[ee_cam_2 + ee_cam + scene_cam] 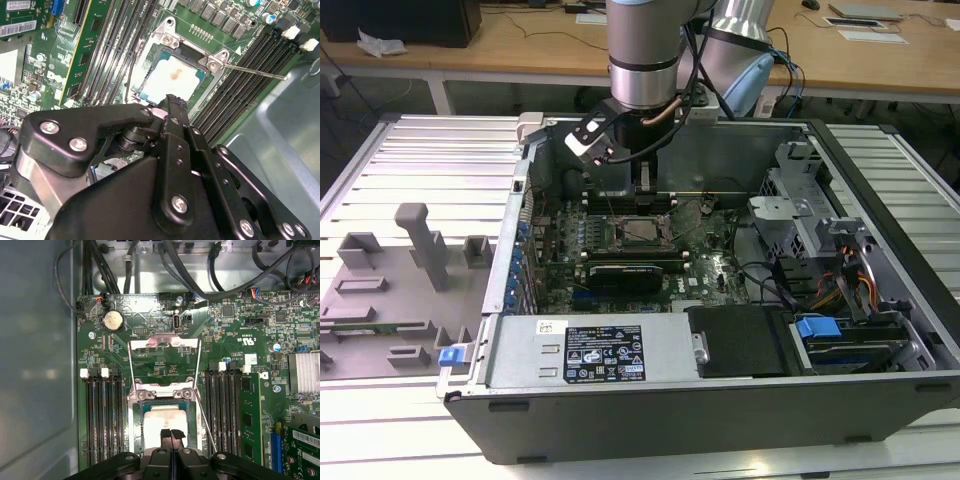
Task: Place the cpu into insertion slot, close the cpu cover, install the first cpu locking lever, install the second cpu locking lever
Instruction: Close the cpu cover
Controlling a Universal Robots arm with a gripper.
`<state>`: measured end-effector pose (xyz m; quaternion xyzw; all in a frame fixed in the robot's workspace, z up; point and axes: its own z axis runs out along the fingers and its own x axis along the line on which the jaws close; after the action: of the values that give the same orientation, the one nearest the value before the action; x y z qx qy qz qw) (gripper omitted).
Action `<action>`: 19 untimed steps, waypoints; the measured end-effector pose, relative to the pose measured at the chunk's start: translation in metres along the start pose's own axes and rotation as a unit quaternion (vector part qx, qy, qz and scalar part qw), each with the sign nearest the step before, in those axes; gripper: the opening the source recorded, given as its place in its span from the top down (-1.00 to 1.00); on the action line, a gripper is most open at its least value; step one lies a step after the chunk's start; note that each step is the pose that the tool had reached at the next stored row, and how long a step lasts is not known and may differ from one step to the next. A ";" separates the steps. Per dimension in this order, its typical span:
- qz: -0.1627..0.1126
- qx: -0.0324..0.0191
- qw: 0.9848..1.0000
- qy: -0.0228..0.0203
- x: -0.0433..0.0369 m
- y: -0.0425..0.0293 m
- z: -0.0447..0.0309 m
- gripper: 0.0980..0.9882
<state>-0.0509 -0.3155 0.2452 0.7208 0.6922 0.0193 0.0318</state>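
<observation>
The cpu (155,419) lies flat in the insertion slot (137,425), its pale metal top facing up and square to the frame, so the placing looks done. In the second wrist view the cpu (172,80) sits the same way, with a faint brownish smear at its middle.

Just past one edge of the slot the cpu cover (164,343) stands swung open on its hinge, the green motherboard (235,340) showing through its cut-out. A thin wire locking lever (206,424) slants free beside the slot, and in the second wrist view a locking lever (252,72) also juts out unlatched; so neither the cover nor any lever is down yet.

The tool (172,435) is over the near edge of the chip, its fingertips (172,102) pressed together and pinching nothing; whether they touch the metal top I cannot tell.

By my reading the work stands between seating the chip and closing the cover. That closing would call for the narrow tip to clear the chip, get behind the raised frame and push it down flat without snagging the loose lever.

Memory slots (102,420) flank the socket on both sides. In the exterior view the tool (642,195) reaches down into the open computer case (670,420), which rests on the slatted surface (420,150).
</observation>
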 end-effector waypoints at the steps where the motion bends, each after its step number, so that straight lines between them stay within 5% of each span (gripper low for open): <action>1: 0.000 0.000 1.000 0.000 0.0000 0.0000 0.0000 0.98; 12: 0.000 0.000 1.000 0.000 0.0001 0.0011 -0.0007 0.98; 14: 0.000 0.000 1.000 0.000 -0.0001 0.0019 -0.0113 0.98; 19: 0.000 0.000 1.000 0.002 -0.0003 0.0026 -0.0196 0.98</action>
<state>-0.0497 -0.3155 0.2650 0.7207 0.6923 0.0209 0.0303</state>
